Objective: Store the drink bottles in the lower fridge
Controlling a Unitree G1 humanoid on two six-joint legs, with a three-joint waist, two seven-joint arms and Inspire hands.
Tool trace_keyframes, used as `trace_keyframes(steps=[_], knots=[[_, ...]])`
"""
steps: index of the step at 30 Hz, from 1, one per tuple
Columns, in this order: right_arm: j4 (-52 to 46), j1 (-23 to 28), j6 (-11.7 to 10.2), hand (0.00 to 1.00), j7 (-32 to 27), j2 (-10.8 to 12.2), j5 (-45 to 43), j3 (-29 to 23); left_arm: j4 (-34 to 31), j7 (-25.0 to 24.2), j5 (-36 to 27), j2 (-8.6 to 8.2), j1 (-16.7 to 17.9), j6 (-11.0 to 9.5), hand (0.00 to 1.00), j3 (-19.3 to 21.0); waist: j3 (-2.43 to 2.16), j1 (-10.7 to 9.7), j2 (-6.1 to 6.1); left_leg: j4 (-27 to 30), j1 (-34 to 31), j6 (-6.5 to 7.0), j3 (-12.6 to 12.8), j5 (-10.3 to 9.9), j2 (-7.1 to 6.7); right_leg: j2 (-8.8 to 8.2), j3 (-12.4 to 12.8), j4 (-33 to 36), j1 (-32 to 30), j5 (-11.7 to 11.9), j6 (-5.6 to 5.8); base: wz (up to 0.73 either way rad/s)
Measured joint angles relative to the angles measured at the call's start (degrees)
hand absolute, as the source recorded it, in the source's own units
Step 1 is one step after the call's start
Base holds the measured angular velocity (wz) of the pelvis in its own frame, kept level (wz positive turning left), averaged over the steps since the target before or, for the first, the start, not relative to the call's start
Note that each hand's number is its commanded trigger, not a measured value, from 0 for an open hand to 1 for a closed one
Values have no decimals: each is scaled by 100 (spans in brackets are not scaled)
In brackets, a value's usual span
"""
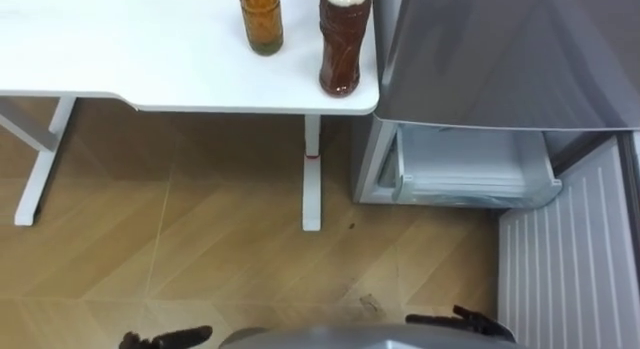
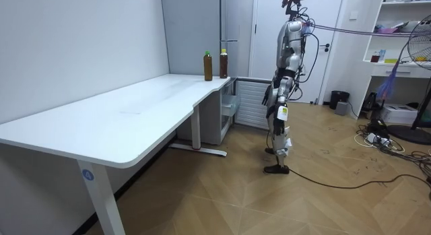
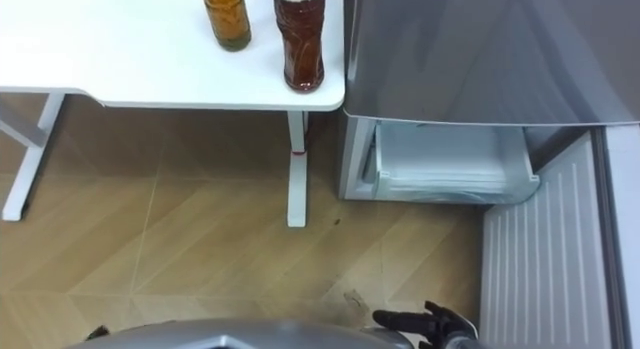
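In the left eye view two drinks stand on the white counter [image 1: 150, 59], near its corner beside the fridge [image 1: 500, 59]: an amber bottle [image 1: 261, 24] and, closer to the edge, a dark bottle [image 1: 342, 49]. The picture's top edge cuts off the necks of both. The fridge's grey upper door is closed. Beneath it the lower compartment is open, with a pale drawer [image 1: 470, 174] showing, though its contents cannot be made out. The ribbed white lower door [image 1: 570, 259] is swung out and runs off the right edge. Along the bottom edge, above the wooden floor [image 1: 200, 239], the left robot hand [image 1: 170, 338] shows as dark fingers lying fairly straight, the palm cut off. The right robot hand [image 1: 465, 321] has its fingers loosely spread. Both are released and carry nothing. In the right eye view the same bottles stand on the counter corner. The right robot hand is seen again with relaxed, empty fingers, while a mere sliver of the left one touches the lower edge. In the room view the robot stands upright on the floor, near the open lower door and a step away from the counter's far end, where both bottles stand side by side. Its hands are too small there to read.
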Motion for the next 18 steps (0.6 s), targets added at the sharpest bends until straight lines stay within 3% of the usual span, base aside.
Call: trace_keyframes(steps=[6,10,15,18], knots=[[57,3,85,0,-75,-2,-23,-224,-394,607,-1536,8,22,-9,0,547,-7,66,16,7,10,0,0,0,2,-3,-56,16,15,2,-3,1],[37,4,111,0,-141,-4,-122,-330,-887,990,-2335,39,2,-206,0,595,-5,66,15,-12,80,-2,4,-1,2,-2,-56,19,76,2,-3,0],[-119,54,78,0,-186,-11,-273,-345,-1458,1467,-2613,36,-26,-452,0,580,-10,63,25,-4,80,-2,-20,-1,1,-2,-64,22,105,3,-4,2],[-200,119,74,0,-348,-15,-319,-350,-2073,1996,-2570,40,-34,-650,0,576,-20,64,54,8,86,-4,-32,-2,1,-1,-77,22,78,3,-4,1]])
